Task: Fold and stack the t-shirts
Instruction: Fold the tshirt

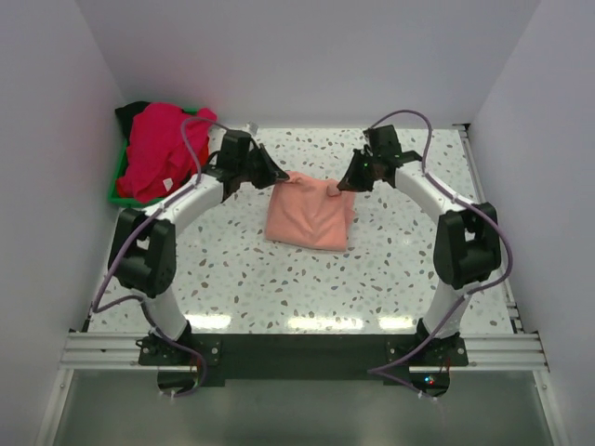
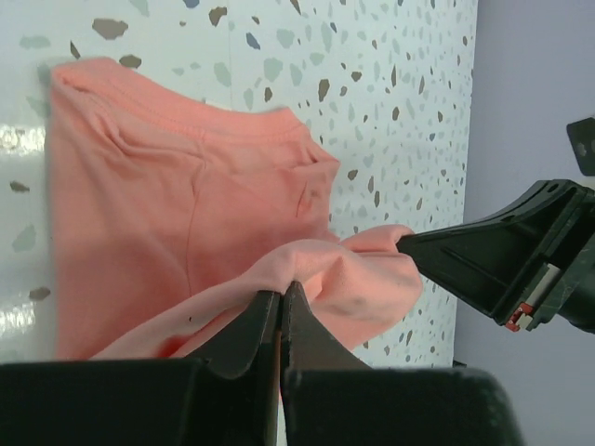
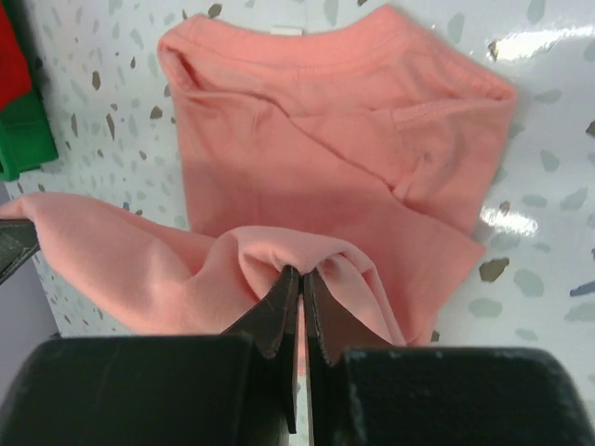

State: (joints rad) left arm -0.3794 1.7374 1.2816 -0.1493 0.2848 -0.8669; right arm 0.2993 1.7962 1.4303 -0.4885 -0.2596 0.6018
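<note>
A salmon-pink t-shirt (image 1: 310, 216) lies partly folded in the middle of the speckled table, its far edge lifted off the surface. My left gripper (image 1: 282, 177) is shut on that edge's left corner, and in the left wrist view (image 2: 280, 295) the cloth (image 2: 186, 204) bunches over the tips. My right gripper (image 1: 340, 187) is shut on the right corner; the right wrist view (image 3: 301, 275) shows a pinched fold of the shirt (image 3: 325, 139), whose collar end lies flat beyond. More t-shirts, a red or magenta one (image 1: 160, 149) over a black one (image 1: 133, 111), are heaped at the far left.
A green tray (image 1: 119, 186) at the far left corner holds the heap of shirts. White walls close in the table on the left, back and right. The right gripper's finger (image 2: 483, 255) reaches into the left wrist view at the right.
</note>
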